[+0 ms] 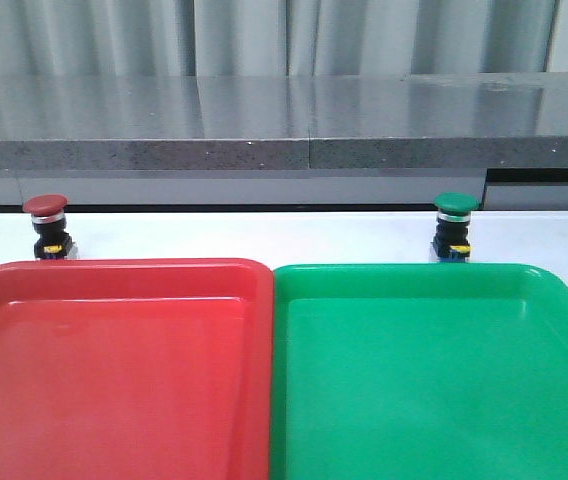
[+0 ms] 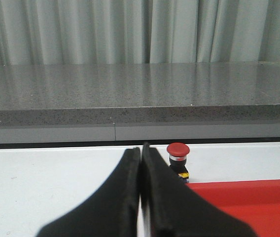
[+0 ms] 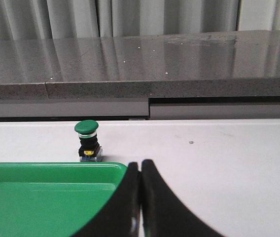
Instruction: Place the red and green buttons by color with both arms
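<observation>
Red button (image 1: 45, 225) upright behind red tray (image 1: 114, 275), green button (image 1: 454, 225) behind green tray (image 1: 414, 275), left hand (image 2: 141, 153) and right hand (image 3: 140, 168) clenched, empty

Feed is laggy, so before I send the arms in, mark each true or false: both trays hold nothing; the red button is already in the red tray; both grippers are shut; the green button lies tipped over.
1. Both trays hold nothing: true; red tray and green tray are bare.
2. False: the red button stands on the table behind the tray.
3. True: left gripper and right gripper are shut.
4. False: the green button stands upright.
</observation>
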You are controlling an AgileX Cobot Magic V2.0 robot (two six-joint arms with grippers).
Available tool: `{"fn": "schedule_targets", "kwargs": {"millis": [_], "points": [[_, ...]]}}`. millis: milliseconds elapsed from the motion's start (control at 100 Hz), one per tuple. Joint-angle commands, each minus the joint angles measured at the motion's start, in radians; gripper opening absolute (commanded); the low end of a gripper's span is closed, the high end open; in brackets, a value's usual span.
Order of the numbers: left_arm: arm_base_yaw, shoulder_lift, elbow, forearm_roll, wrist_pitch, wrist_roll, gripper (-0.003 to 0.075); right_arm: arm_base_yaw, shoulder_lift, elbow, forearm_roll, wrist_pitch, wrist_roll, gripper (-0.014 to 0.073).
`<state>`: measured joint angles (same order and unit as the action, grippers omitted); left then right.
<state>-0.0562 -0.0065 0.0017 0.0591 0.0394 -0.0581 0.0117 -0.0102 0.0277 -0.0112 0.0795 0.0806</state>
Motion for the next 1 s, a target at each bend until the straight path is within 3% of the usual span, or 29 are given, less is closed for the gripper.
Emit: {"fn": "schedule_targets", "kwargs": {"millis": [0,470,690,990], "points": [[-0.003,-0.03,0.041,-0.009,-0.084,-0.012,-0.0019,0.002,-0.022,-0.015,-0.009,-0.088,0.001,-0.0058],[-0.003,-0.022,-0.009,-0.037,-0.022,-0.012,-0.0019,0.002,-0.022,-0.015,-0.009,-0.088,0.001,-0.0058],[-0.003,0.088,-0.193,-0.124,0.149,-0.012,-0.0019,0.002,-0.022,-0.015,-0.009,-0.088,0.001,-0.0058],[-0.003,0.418,-0.535,-0.129,0.343,-0.012,-0.0019,0.002,-0.022,-0.015,-0.009,-0.088,0.001,-0.0058]]}}
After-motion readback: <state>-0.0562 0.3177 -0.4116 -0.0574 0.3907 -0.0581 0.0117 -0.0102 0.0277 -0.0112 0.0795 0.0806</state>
